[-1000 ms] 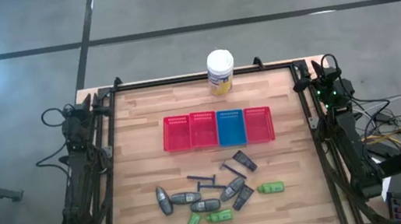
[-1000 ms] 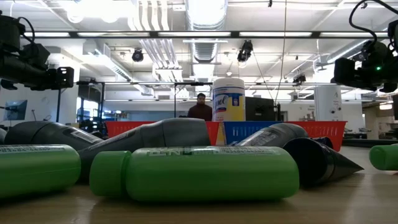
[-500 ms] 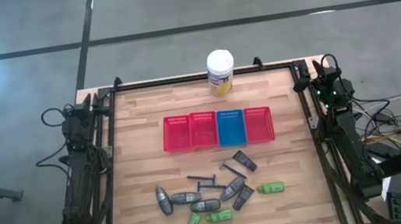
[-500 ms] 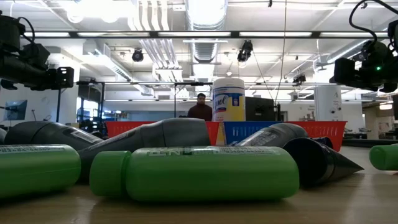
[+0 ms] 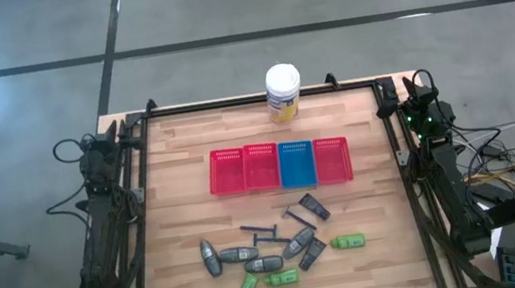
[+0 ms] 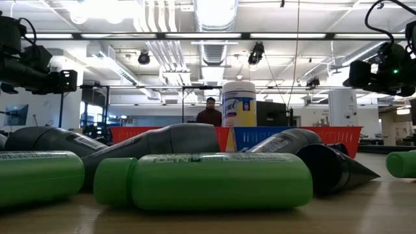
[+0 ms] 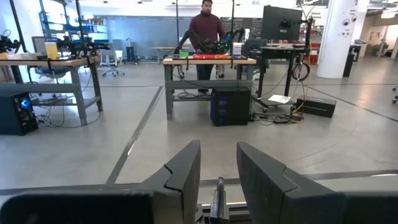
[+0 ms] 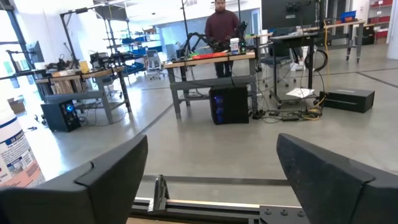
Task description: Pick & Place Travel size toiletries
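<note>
The travel size toiletries lie in a loose cluster on the table's near middle: grey oval tubes (image 5: 236,255), green little bottles (image 5: 281,278), dark wedge tubes (image 5: 313,207) and thin dark sticks (image 5: 259,230). In the low view a green bottle (image 6: 205,180) lies on its side in front. My left gripper (image 7: 217,146) is parked over the far left edge, its fingers a narrow gap apart. My right gripper (image 8: 211,146) is parked at the far right corner, wide open. Both point out past the table's far edge, well away from the toiletries.
A row of mesh baskets stands across the table's middle: two red ones (image 5: 244,169), a blue one (image 5: 296,164) and another red one (image 5: 331,160). A white canister with a yellow label (image 5: 284,93) stands at the far edge. A person stands at a bench in the room beyond.
</note>
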{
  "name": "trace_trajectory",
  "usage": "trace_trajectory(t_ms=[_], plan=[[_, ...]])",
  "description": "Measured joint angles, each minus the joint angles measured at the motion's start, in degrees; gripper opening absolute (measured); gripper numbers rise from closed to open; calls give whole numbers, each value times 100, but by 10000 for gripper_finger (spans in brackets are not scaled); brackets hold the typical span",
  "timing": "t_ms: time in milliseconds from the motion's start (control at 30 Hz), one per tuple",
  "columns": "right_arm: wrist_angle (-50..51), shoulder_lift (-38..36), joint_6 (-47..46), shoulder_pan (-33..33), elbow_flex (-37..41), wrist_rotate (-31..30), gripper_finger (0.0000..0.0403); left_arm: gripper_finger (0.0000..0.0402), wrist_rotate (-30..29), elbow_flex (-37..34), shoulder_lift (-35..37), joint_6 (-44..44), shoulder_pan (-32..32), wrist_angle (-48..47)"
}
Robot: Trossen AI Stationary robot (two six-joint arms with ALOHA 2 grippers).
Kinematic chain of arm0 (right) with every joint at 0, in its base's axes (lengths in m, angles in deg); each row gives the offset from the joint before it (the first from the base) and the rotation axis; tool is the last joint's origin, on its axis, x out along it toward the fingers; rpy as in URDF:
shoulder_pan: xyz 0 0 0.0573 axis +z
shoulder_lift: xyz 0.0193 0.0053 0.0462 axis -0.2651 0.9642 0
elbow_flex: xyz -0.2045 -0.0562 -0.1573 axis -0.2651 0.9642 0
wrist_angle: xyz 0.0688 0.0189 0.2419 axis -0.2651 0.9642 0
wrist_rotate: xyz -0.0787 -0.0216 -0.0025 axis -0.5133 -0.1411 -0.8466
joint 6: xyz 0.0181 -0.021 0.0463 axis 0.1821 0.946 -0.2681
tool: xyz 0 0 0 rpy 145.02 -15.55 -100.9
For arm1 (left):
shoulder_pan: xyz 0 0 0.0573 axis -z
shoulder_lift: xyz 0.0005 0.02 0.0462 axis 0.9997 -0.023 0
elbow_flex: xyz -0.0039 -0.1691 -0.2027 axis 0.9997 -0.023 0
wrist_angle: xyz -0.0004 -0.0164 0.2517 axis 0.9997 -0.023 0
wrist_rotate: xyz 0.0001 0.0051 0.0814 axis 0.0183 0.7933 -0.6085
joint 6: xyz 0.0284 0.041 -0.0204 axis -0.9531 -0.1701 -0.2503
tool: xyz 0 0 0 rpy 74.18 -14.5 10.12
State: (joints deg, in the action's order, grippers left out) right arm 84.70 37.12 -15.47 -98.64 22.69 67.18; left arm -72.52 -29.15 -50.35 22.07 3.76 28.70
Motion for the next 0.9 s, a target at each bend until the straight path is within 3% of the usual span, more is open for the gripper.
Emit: trace_trajectory(t_ms=[233,900], plan=[[0,-2,-2,0,1,1,355,110,0,0,2,0,1,0],[0,-1,-2,0,1,0,290,110,0,0,0,0,0,0]])
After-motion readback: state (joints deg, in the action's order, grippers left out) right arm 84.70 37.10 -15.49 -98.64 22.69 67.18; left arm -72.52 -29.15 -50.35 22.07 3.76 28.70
